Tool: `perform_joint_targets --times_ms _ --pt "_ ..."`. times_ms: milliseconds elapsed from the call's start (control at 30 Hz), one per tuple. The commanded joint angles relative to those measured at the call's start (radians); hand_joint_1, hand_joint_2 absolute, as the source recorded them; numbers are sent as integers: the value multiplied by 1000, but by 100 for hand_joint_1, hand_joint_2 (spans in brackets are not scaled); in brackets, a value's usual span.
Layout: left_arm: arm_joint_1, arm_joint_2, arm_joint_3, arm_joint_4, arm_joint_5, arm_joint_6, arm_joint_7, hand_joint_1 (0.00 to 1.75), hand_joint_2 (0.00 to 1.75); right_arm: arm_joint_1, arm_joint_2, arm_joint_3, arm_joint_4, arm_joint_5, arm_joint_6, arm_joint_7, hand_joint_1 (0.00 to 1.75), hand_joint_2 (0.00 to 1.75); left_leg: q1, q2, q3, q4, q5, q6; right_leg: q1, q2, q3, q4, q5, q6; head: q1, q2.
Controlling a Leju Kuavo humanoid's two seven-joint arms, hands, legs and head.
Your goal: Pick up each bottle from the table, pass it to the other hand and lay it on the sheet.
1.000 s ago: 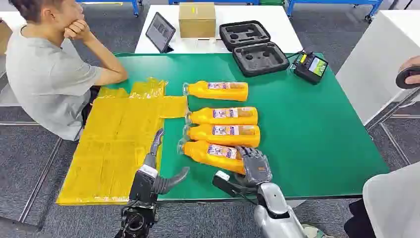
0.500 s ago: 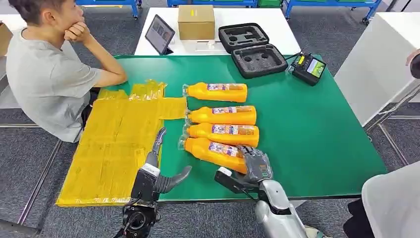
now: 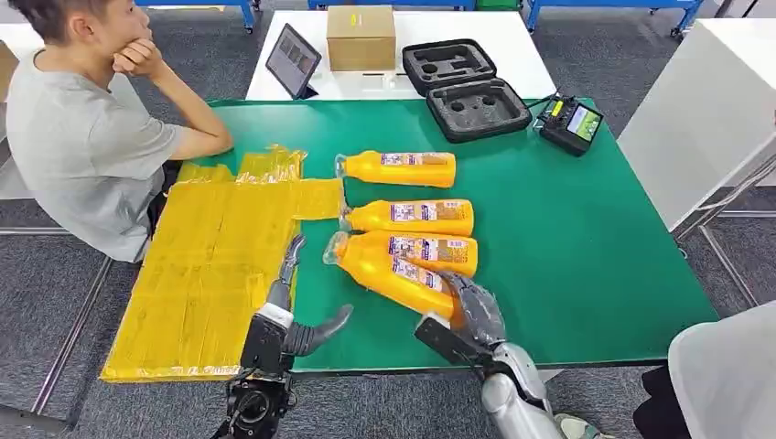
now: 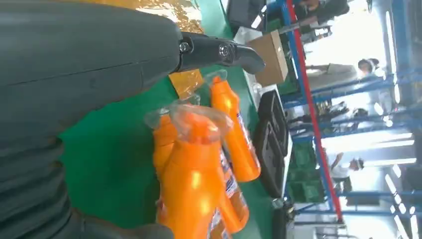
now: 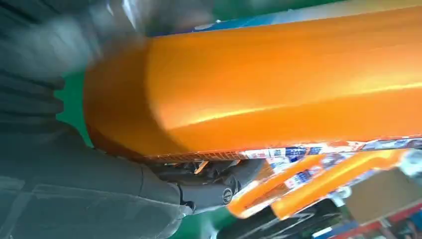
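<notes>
Your right hand grips the near bottle by its base, fingers wrapped over the bottom end; the right wrist view shows the orange body pressed against the palm. This bottle is tilted, cap end pointing toward the far left, and its cap end overlaps the next bottle behind it. I cannot tell whether any part of it touches the table. Your left hand holds nothing: fingers spread, one long finger stretched toward the far edge, thumb out to the right. It sits above the near edge, where the sheet meets the green. The left wrist view shows the held bottle's cap end close ahead of that hand, not touching it. Two more bottles lie flat further back, caps to the left: the third bottle mid-table, the fourth bottle toward the far edge. The sheet is yellow, crinkled, covering the table's left side and hanging past the left edge. A person sits at the far left corner, elbow on the table. Toward the far right corner: a black foam case open, and a small device with a screen. On the white table behind: a tablet and a cardboard box.
</notes>
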Motion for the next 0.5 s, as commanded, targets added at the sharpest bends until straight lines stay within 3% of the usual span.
perform_joint_targets --times_ms 33,200,367,500 --pt "-37 -18 -3 68 74 7 -9 0 175 63 35 -47 -55 -160 23 -87 175 175 1 -4 -1 -1 0 -2 1 -2 0 0 -1 -1 0 0" --pt "-35 -37 20 121 291 -85 71 0 175 74 38 -54 -82 -311 16 -178 175 175 0 -3 -7 -1 -1 -2 0 -1 -5 0 -1 -1 0 0" --pt "-69 -46 6 227 377 -124 78 0 175 75 36 -7 -109 -333 -38 -208 175 175 0 -3 -11 -1 0 -2 0 -1 -9 0 -1 -1 0 0" --pt "-68 -33 -24 239 495 -267 165 0 175 67 18 62 -109 -373 -113 -209 175 175 0 -2 -12 -1 -1 -2 0 0 -10 0 -2 -1 0 0"
